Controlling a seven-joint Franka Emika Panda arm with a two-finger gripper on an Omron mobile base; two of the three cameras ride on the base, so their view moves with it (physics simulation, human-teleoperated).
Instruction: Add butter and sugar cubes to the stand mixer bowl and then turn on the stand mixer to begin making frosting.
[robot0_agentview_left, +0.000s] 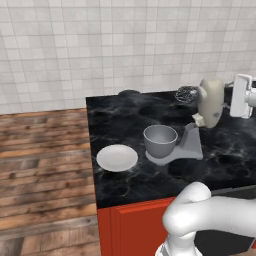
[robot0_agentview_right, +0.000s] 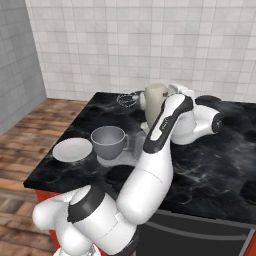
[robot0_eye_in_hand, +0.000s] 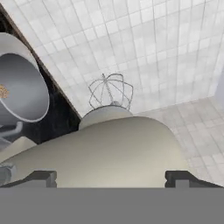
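My end effector stood spread wide, holding nothing, its two dark tips straddling the rounded cream head of the mixer. I judged I was there for the last step, working the mixer, though I could not make out just what I was about to do to it. The head was tilted back, so the wire whisk pointed up and away toward the tiled wall, well clear of the bowl.

The bowl sat on the mixer's flat grey base, left of the neck, open side up, which is where ingredients would need to be dropped. In the hand view a small tan speck lay inside it (probably the sugar, though too small to be sure). I could not find the butter anywhere; it may have been deeper in the bowl, hidden by the wall.

The white plate rested bare on the dark marbled desk, just left of the bowl and nearer the front edge, likely where the ingredients had been served from.

I saw no brand, label or writing on the mixer, bowl, plate or the red cabinet front below the desk.
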